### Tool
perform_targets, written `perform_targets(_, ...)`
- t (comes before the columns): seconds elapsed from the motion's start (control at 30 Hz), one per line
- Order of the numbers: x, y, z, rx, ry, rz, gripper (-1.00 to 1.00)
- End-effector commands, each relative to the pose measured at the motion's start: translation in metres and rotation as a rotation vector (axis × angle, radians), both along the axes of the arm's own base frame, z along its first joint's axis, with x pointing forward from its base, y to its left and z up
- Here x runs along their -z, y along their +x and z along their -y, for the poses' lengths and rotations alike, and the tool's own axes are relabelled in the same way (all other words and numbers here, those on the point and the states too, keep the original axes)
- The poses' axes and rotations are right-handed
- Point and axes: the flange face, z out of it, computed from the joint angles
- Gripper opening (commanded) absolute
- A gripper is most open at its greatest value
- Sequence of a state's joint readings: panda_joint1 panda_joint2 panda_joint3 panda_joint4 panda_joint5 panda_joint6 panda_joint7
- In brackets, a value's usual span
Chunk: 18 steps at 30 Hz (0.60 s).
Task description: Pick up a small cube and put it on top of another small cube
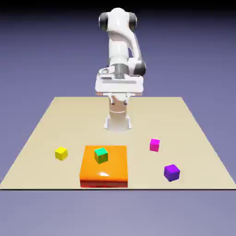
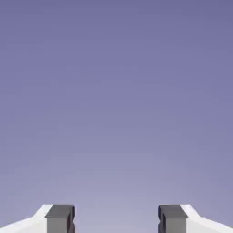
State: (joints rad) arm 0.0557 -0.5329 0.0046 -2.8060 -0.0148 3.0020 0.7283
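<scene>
Where cubes sit: beige table [image 1: 193,138], blue-violet backdrop [image 1: 41,55].

fingertips [image 2: 59,219] cut off at bottom edge

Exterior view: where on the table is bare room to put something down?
Free: the strip between the robot base and the orange block, and both far corners. Tighter: between the pink cube and purple cube, and between the yellow cube and the block, which carries the green-topped cube.

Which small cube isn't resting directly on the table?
The green-topped cube with yellow-olive sides: it sits on the large flat orange block. The yellow, magenta-pink and purple cubes rest on the table.
</scene>
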Motion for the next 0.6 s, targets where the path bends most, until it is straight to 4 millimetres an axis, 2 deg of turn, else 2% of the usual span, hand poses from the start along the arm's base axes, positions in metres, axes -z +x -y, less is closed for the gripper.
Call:
perform_targets(0.0, 0.015, 0.002, -0.017, -0.055, -0.023, -0.055, 0.0)
perform_targets(0.13, 0.073, -0.005, -0.083, -0.278, -0.129, -0.267, 0.0)
perform_targets(0.27, 0.131, -0.03, -0.142, -0.503, -0.259, -0.467, 0.0)
perform_targets(0.43, 0.199, -0.084, -0.2, -0.777, -0.458, -0.699, 0.0)
perform_targets(0.57, 0.249, -0.138, -0.229, -0.987, -0.646, -0.871, 0.0)
